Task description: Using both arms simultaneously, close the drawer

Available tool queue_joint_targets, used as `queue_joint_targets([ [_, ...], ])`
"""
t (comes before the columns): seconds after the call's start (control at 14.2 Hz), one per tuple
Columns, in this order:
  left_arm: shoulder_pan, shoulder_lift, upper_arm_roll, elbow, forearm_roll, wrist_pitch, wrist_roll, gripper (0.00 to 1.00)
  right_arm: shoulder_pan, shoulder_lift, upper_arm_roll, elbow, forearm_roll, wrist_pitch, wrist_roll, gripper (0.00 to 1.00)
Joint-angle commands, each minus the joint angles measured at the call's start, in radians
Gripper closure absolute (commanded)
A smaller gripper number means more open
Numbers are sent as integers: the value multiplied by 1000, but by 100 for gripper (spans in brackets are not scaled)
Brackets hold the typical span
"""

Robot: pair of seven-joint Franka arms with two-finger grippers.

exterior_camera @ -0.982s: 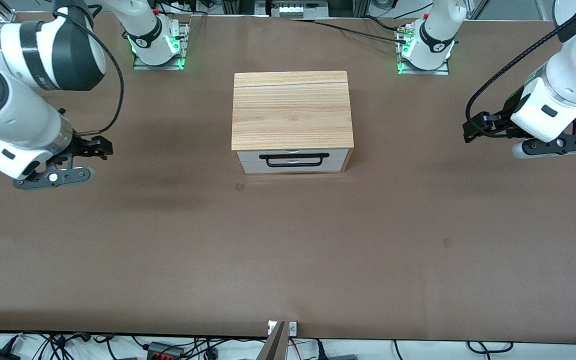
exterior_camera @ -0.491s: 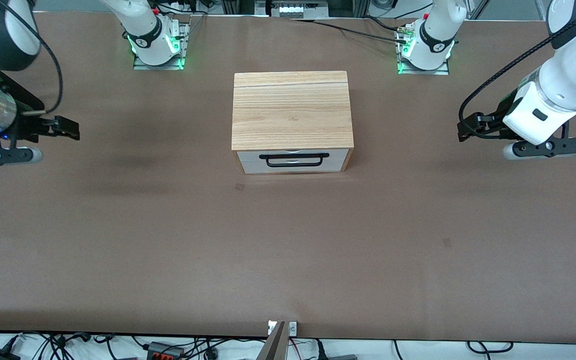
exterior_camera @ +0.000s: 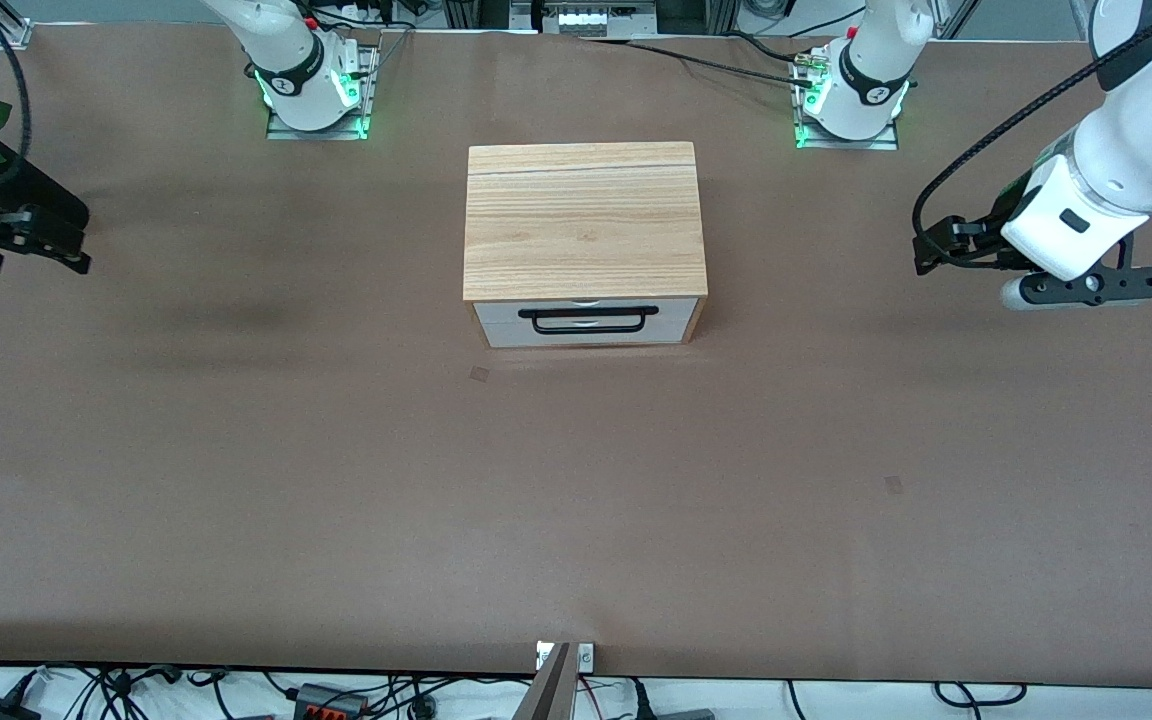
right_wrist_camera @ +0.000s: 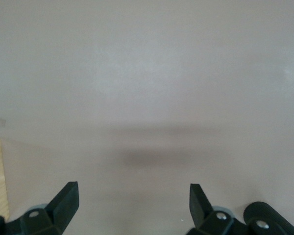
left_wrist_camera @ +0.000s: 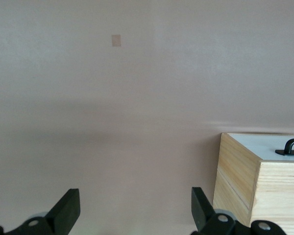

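Two claws: both hang over bare desk, well apart from the box.
Desk (exterior_camera: 576, 520): brown surface, with a small square mark (exterior_camera: 479, 374) just nearer the front camera than the box.
Drawer (exterior_camera: 584, 322): white front panel facing the front camera, pushed in nearly flush with the box's front edge; its black bar handle (exterior_camera: 595, 318) lies across the panel.
Box (exterior_camera: 584, 220): light oak grain, standing mid-desk between the two arm bases (its top fills most of what shows).
Left claw (exterior_camera: 936, 256): over the desk toward the left arm's end, fingers (left_wrist_camera: 68, 208) spread wide, holding nothing.
Right claw (exterior_camera: 61, 250): over the desk at the right arm's end, fingers (right_wrist_camera: 66, 198) spread wide, holding nothing.
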Motion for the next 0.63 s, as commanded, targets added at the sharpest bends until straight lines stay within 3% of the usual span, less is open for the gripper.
queue_joint_targets([
  [0.0,-9,-36,14,-41,-18,7,30,0,-30,-17,46,2,33,-10,17,0],
  [0.56,-9,-31,17,-35,-18,6,31,0,-30,-16,54,12,67,-56,188,0],
])
